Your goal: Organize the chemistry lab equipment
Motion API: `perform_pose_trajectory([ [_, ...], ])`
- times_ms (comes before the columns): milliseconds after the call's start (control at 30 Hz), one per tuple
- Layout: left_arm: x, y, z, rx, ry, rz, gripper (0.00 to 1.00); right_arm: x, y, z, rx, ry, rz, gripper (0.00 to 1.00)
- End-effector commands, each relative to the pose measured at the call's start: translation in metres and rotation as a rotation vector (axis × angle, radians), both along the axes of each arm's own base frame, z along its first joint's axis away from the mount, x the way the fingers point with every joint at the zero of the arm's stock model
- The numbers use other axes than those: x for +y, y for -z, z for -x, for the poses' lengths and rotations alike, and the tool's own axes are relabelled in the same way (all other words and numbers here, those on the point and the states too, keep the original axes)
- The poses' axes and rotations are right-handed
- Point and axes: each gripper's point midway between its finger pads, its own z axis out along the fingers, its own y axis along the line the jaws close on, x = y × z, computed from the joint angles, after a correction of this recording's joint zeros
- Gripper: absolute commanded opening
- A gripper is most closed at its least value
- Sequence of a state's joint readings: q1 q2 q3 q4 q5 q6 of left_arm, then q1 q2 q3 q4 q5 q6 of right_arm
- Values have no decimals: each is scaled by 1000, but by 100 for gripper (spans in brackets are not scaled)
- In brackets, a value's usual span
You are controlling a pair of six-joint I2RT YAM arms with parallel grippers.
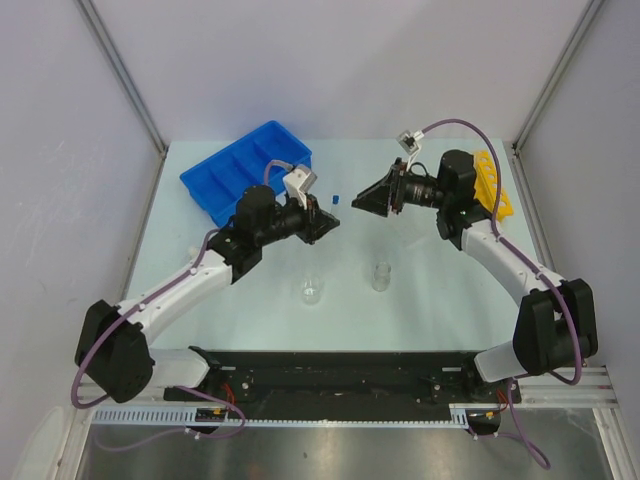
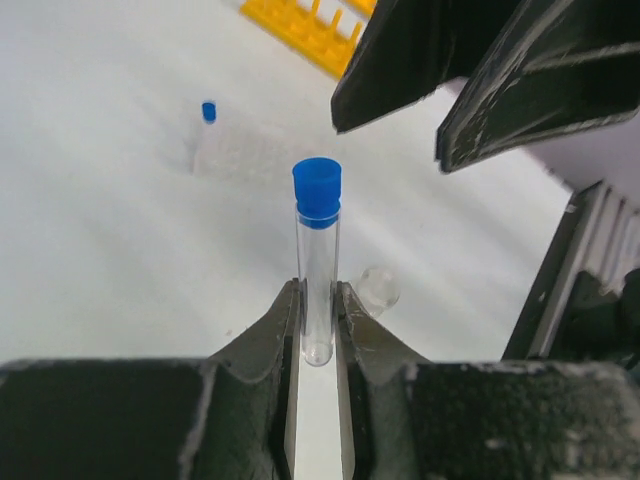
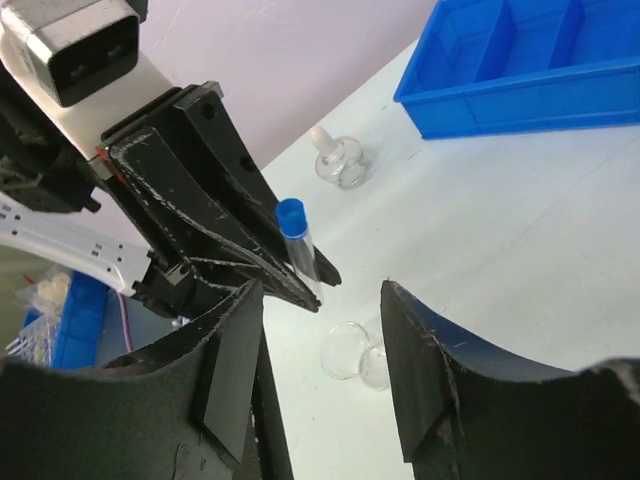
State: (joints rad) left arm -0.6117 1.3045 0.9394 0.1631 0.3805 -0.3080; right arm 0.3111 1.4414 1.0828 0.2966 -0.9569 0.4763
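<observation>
Left gripper (image 2: 318, 290) fills my wrist view, clamped on one blue-capped tube (image 2: 318, 255), cap end toward the right gripper (image 3: 322, 290), whose jaws stand apart, empty. One blue tray (image 1: 200, 190) sits back left, one yellow rack (image 1: 492, 175) back right. I count three glass vessels on the table (image 1: 270, 265): beaker (image 1: 313, 291), vial and one with a white top. A second blue cap (image 2: 208, 112) lies beyond.

- Left arm stretched inward, left gripper (image 2: 318, 300) clamped on a blue-capped tube (image 2: 318, 245).
- Right arm stretched inward, right gripper (image 1: 360, 201) spread apart, facing it.
</observation>
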Motion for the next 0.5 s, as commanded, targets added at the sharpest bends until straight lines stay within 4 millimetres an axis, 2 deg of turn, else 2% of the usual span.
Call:
perform_pose_trajectory([
  [0, 20, 5, 13, -155, 96, -221, 13, 14, -5, 25, -85, -122, 7, 56],
  [33, 25, 13, 15, -176, 121, -276, 13, 18, -3, 28, -85, -138, 9, 56],
  [133, 31, 17, 20, -193, 145, -325, 13, 31, 5, 38, -73, -202, 14, 59],
  [333, 34, 19, 27, -206, 163, -340, 13, 51, 25, 48, -55, -256, 58, 62],
  [467, 34, 19, 30, -202, 175, -331, 13, 58, 35, 47, -48, -260, 84, 62],
])
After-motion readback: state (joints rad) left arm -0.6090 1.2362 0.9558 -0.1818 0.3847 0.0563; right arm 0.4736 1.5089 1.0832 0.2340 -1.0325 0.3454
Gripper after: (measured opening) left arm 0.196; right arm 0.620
